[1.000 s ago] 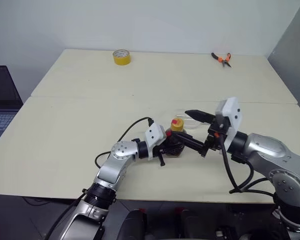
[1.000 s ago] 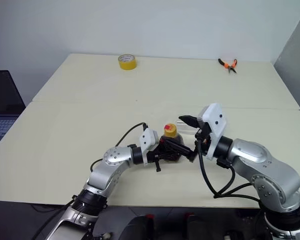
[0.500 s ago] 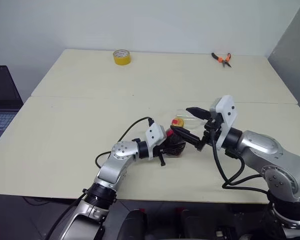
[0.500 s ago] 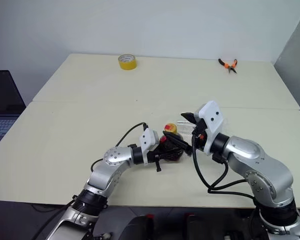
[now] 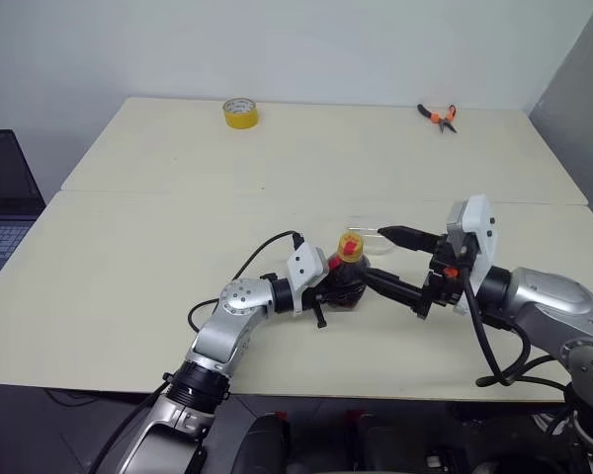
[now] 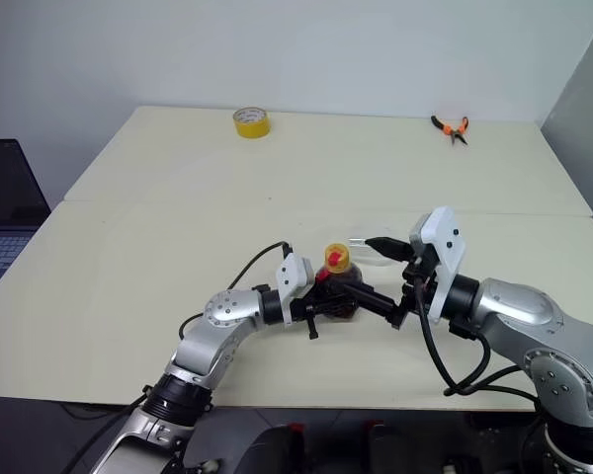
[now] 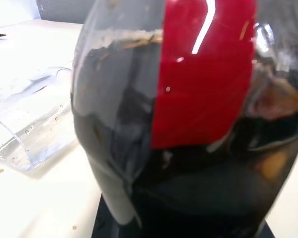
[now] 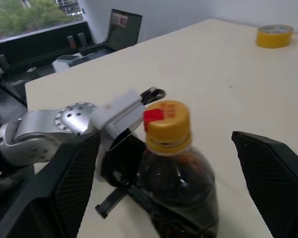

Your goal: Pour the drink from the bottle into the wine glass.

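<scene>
Near the front edge of the table (image 5: 128, 237), in the head views, I see the bottle (image 5: 346, 276) standing upright with its yellow cap on, the left gripper (image 5: 334, 288) clamped shut around its lower body. The right gripper (image 5: 381, 255) sits just to the bottle's right, its two black fingers spread wide, one level with the cap and one lower by the bottle's body, touching nothing that I can make out.

From the right wrist camera I get what the head views lack: the yellow cap and the red tab on it seen close, the drink (image 8: 181, 186) dark brown behind the clear wall, and my own two fingers standing well apart on either side of the bottle. The left arm's white housing lies behind it.

The left wrist camera presses right up on the bottle's wall and red label. Beside it I see clear curved glass lying on its side on the table, which I take for the wine glass (image 7: 27, 124); its stem and foot are out of sight. In the head views the same glass is only a faint glint behind the cap.

Further off, a yellow tape roll (image 5: 240, 113) and orange-handled pliers (image 5: 439, 117) rest near the far edge, and a laptop (image 5: 2, 193) sits off the table's left side.
</scene>
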